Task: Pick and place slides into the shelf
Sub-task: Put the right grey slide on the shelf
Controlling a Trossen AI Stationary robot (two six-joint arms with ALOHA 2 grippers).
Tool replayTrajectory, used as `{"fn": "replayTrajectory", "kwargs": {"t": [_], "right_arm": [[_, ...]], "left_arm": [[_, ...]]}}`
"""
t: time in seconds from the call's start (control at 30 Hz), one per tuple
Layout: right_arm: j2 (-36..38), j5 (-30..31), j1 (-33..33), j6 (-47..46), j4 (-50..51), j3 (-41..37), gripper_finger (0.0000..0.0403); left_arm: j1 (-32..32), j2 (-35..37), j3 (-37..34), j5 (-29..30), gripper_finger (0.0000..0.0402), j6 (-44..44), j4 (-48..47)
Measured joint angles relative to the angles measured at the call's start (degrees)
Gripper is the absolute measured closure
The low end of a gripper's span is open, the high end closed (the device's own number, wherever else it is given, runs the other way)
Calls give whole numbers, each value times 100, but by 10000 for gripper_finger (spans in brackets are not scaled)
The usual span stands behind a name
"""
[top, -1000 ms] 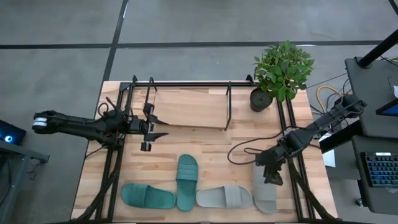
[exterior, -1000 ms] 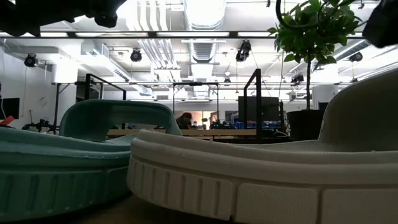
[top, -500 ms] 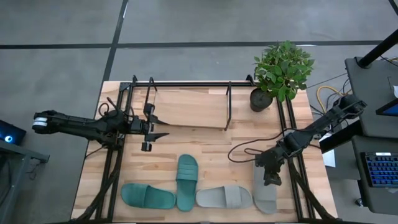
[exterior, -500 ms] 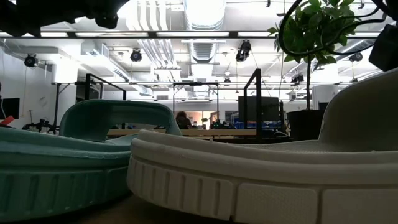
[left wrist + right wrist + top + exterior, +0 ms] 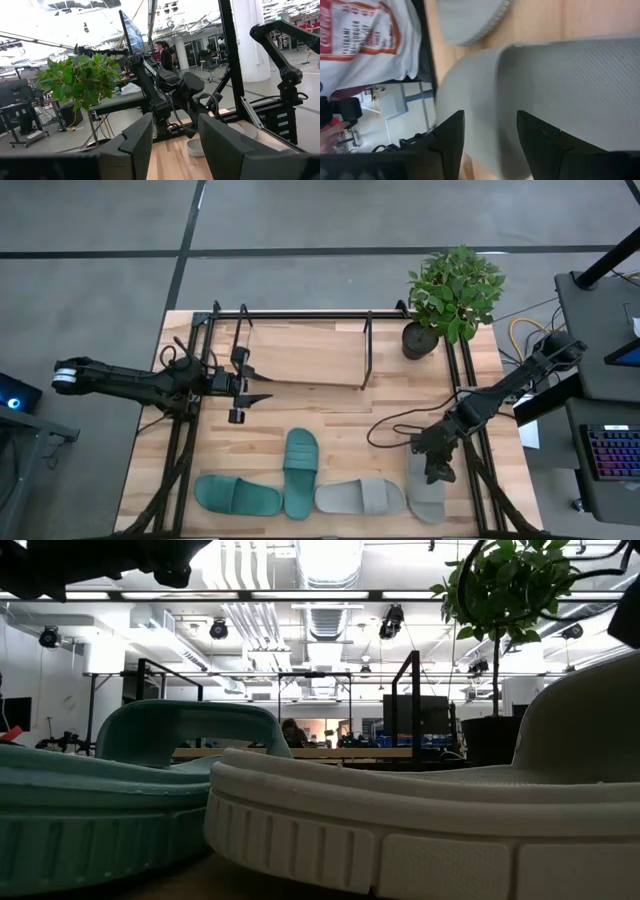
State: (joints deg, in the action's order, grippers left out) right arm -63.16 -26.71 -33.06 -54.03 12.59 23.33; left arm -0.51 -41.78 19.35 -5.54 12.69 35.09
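Four slides lie along the table's near edge: two dark teal ones (image 5: 237, 495) (image 5: 300, 472) and two light grey ones (image 5: 362, 497) (image 5: 428, 490), all sole down. The shelf (image 5: 305, 352), black tubing with a light board, stands at the far side. My right gripper (image 5: 434, 468) hangs open and slanting down over the right-hand grey slide; in the right wrist view (image 5: 490, 145) its fingers stand either side of the edge of that slide's strap (image 5: 570, 85). My left gripper (image 5: 258, 388) waits open and level by the shelf's left end, with nothing in it (image 5: 172, 145).
A potted plant (image 5: 455, 290) stands at the table's far right corner beside the shelf. A black cable (image 5: 390, 425) loops on the table left of my right arm. Bare wood lies between the shelf and the row of slides. The table's frame rails run along both sides.
My right gripper has sunk a little toward the right-hand grey slide and tipped further down, still open. The slides have not moved.
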Motion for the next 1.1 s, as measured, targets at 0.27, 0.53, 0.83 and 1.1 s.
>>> {"fn": "replayTrajectory", "kwargs": {"t": [0.27, 0.53, 0.83, 1.1], "right_arm": [[-676, -319, -4, -2, -489, 0, 232], [-1040, -538, -4, 3, -626, 66, 270], [-895, -670, 0, 43, -621, 68, 373], [-681, -670, -4, 257, -608, 81, 392]], "left_arm": [[0, -39, -2, 2, 257, 0, -6], [-2, -60, -4, 163, 257, 0, 11], [0, -78, -4, 243, 257, 2, 10], [2, -83, -4, 291, 257, 4, 24]]}}
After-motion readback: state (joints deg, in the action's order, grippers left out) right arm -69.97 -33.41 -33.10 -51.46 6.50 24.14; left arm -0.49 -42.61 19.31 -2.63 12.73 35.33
